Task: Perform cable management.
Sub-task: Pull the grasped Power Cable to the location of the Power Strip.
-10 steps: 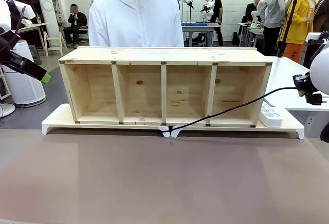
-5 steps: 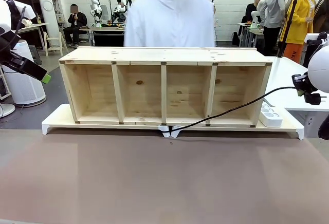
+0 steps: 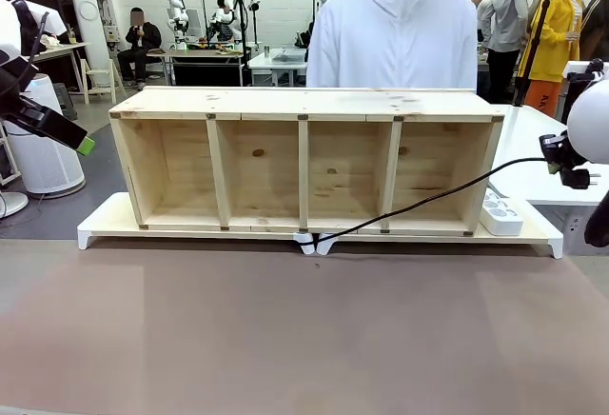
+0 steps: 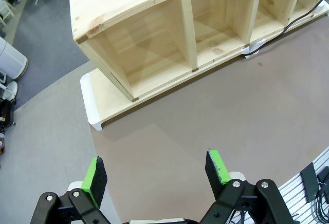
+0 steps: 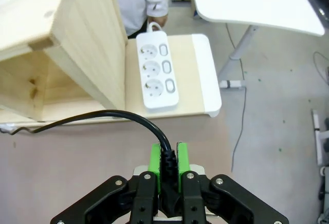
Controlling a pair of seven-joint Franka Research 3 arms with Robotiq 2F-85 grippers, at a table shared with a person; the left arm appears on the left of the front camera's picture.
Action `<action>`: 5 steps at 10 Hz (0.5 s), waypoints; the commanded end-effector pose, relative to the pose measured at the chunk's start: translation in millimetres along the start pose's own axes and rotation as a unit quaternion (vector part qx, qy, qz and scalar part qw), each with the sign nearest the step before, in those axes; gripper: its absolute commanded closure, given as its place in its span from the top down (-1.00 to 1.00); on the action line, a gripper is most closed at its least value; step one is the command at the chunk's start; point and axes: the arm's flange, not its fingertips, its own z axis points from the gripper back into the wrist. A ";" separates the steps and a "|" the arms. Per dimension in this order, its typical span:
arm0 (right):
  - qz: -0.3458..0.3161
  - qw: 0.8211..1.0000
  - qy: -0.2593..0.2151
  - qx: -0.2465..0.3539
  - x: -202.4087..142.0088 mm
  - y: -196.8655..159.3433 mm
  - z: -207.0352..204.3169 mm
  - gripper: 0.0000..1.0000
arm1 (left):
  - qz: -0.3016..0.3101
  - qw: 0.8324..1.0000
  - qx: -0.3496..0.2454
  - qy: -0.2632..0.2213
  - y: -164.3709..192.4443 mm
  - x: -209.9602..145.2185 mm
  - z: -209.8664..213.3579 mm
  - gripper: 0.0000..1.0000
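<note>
Black cable (image 5: 108,113), white power strip (image 5: 157,70), pale wooden shelf (image 3: 304,103).

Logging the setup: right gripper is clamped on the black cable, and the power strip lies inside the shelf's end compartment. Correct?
No. The right gripper is clamped on the cable, but the power strip lies outside the shelf, on the board beside it; the right wrist view shows this.

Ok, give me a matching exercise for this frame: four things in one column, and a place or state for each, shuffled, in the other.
1 cable
2 power strip
3 left gripper
4 wooden shelf

A open, holding nothing
B four open compartments
C clamped in the right gripper
D white, lying beside the shelf's end

Pairs: 1-C, 2-D, 3-A, 4-B
</note>
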 end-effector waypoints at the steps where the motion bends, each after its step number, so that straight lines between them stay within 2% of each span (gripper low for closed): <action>1: 0.020 1.000 -0.002 0.011 32.6 -14.1 -9.7 -0.68 | 0.000 1.000 0.003 0.000 0.3 0.2 0.1 1.00; 5: 0.044 0.999 0.023 -0.007 64.2 -27.7 -26.8 -0.68 | 0.000 1.000 0.003 0.000 0.3 0.2 0.1 1.00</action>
